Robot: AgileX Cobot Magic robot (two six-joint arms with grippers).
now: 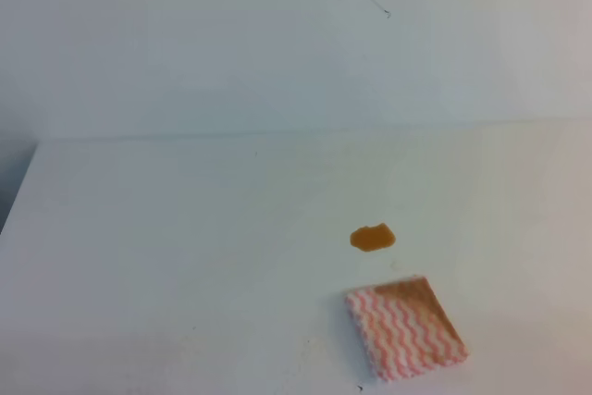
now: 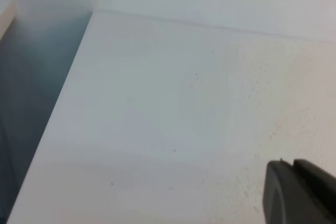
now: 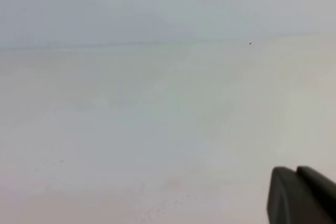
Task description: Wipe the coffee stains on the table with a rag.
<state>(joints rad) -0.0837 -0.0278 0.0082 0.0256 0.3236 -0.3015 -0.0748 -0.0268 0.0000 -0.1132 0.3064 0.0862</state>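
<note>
The coffee stain is a small glossy amber-brown blotch on the white table, right of centre. The rag, a pink-red and white zigzag square with a tan-brown patch on its far edge, lies flat just in front of the stain, a small gap apart. No gripper shows in the exterior high view. The left wrist view shows only a black finger at its lower right over bare table. The right wrist view shows likewise one black finger over bare table. Neither wrist view shows the stain or rag.
A pale wall rises behind the table's back edge. The table's left edge drops to a dark gap, also seen in the left wrist view. A few tiny dark specks dot the tabletop.
</note>
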